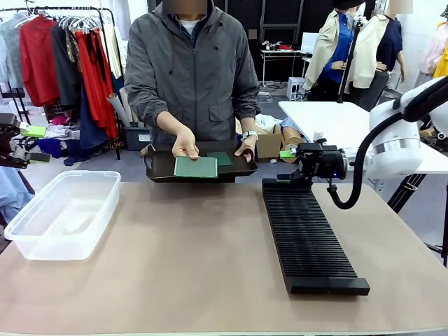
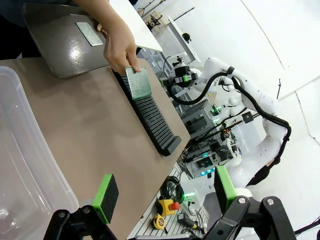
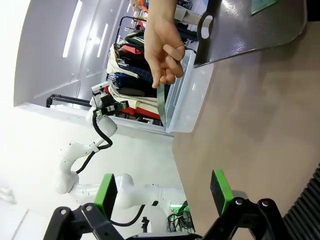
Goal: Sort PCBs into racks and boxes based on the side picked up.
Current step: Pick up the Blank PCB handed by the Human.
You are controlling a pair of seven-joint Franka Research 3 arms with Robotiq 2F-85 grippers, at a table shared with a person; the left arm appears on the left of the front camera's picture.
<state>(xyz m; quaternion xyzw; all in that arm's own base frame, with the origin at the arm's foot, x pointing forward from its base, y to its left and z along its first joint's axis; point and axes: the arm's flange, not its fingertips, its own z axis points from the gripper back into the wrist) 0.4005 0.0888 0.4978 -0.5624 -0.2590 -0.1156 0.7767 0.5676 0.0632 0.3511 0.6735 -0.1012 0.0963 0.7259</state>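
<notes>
A person's hand holds a pale, grid-faced PCB (image 1: 196, 166) just above the flat black tray (image 1: 159, 168); in the left wrist view this PCB (image 2: 137, 82) shows its grid face, and in the right wrist view the PCB (image 3: 160, 104) is edge-on. A second, darker PCB (image 1: 221, 158) lies on the tray. The clear box (image 1: 61, 213) stands at the left, the ribbed black rack (image 1: 308, 234) at the right. My left gripper (image 2: 165, 192) is open at the table's left edge (image 1: 31, 143). My right gripper (image 3: 162, 192) is open above the rack's far end (image 1: 287, 164).
The person stands at the far side with the other hand (image 1: 246, 147) on the tray's right rim. A white table (image 1: 336, 119) and a clothes rail (image 1: 63, 56) stand behind. Bare tan tabletop (image 1: 189, 252) lies between box and rack.
</notes>
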